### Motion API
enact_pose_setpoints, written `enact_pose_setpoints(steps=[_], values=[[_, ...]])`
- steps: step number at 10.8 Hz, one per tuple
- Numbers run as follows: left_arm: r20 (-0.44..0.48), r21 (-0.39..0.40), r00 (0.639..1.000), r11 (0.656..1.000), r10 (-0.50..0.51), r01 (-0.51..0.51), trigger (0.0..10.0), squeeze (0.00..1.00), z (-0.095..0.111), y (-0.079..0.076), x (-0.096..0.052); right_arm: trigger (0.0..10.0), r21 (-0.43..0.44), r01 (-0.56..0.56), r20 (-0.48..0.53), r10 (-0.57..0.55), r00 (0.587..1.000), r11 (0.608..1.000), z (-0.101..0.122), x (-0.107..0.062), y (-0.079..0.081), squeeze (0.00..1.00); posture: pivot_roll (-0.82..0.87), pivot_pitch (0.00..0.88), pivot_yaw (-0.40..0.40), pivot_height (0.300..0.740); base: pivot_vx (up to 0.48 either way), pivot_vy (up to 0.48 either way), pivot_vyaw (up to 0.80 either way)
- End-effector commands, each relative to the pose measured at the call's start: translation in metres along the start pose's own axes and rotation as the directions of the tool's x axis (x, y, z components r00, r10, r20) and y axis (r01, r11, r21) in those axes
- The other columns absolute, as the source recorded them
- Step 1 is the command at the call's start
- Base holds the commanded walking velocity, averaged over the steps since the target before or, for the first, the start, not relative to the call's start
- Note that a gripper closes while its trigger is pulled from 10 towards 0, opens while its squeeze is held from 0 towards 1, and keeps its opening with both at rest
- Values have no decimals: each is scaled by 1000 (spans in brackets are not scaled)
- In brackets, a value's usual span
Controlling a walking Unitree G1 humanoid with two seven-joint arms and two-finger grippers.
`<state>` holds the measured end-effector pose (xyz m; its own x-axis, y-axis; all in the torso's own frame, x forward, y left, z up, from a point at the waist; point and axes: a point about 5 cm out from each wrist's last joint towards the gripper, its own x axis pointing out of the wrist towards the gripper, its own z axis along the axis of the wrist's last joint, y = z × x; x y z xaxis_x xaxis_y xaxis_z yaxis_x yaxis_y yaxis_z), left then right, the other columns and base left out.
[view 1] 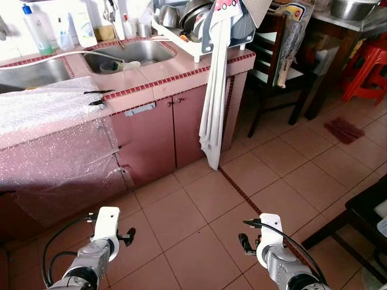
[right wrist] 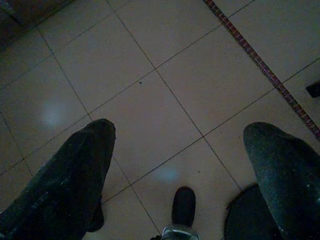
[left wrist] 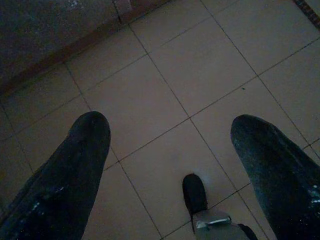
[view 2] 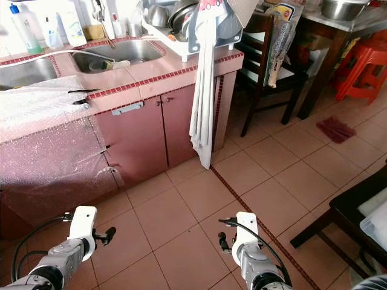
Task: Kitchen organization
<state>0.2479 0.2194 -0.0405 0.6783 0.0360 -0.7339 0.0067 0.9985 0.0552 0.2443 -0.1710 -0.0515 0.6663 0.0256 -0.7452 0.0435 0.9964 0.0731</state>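
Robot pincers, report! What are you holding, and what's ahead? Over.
Left pincer open, empty, over floor tiles. Right pincer same. Sink counter ahead-left, white cloth hanging off it.

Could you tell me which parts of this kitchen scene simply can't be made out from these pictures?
- Cabinet contents: hidden by shut doors, eye views.
- Dish rack: partly covered by the hanging white cloth, top cut by the frame.
- Bottle labels by the sink: too small.
- Counter under bubble wrap: obscured.
- Left end effector and right end effector: open over dim floor.
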Motion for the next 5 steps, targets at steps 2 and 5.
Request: enact_pose_setpoints(steps=[2,5], values=[[-4,12,1000,1000,-5,5,10000,0,-2,1,0,10000,8,8,7,-8,1000,1000,1,0,-1,0,-67,0,15,740,352,0,0],[-7,15,1000,1000,-10,10,10000,0,-2,0,0,10000,14,10,6,-11,1000,1000,1,0,0,0,-67,0,15,740,403,0,0]])
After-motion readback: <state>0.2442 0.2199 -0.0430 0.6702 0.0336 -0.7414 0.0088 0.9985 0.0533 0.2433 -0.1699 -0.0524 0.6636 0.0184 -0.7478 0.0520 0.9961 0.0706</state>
